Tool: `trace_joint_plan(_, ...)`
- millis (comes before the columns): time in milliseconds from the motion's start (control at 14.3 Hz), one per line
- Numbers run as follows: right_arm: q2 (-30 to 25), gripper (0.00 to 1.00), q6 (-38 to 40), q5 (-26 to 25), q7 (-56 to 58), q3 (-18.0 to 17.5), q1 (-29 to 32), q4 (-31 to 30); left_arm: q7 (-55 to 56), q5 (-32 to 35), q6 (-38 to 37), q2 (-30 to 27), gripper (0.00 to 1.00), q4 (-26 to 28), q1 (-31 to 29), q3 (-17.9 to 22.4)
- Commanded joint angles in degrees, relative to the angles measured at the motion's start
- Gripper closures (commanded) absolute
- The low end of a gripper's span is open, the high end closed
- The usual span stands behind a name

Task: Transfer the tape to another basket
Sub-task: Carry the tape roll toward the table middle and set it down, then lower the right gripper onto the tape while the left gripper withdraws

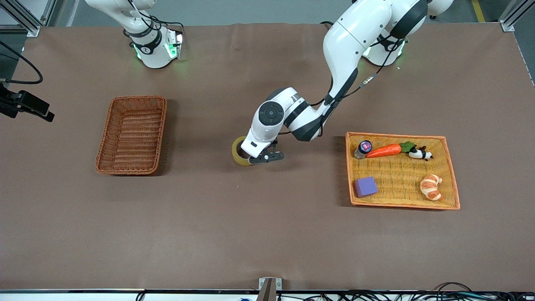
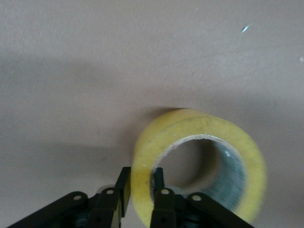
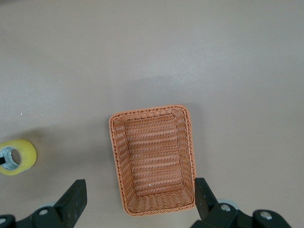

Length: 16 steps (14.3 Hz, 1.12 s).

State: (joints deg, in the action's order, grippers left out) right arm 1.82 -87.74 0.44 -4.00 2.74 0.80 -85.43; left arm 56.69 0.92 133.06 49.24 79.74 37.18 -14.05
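The tape (image 1: pixel 238 153), a yellowish roll with a grey core, lies flat low over the middle of the table. My left gripper (image 1: pixel 252 159) is opening to let go of the tape, one finger inside the ring and one outside. In the left wrist view the fingers (image 2: pixel 141 179) straddle the roll's wall (image 2: pixel 190 124). The reddish-brown basket (image 1: pixel 109 125) lies empty toward the right arm's end. My right gripper (image 3: pixel 137 192) is open and empty, high above that basket (image 3: pixel 152 156). The right wrist view also shows the tape (image 3: pixel 27 153).
A yellow-orange woven tray (image 1: pixel 401 177) lies toward the left arm's end. It holds a purple cube (image 1: pixel 365 186), a croissant (image 1: pixel 431 187), a carrot (image 1: pixel 383 150), a panda toy (image 1: pixel 420 154) and a small jar (image 1: pixel 363 148). My black right gripper shows at the left edge of the front view.
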Motion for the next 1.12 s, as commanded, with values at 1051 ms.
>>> trace_joint_plan(1051,17.5,0.0,-29.4,-0.2,-21.0,-18.7,-14.9,-11.2,-24.3,13.6,-27.4,-30.6,0.0,-0.9,-28.6,0.8)
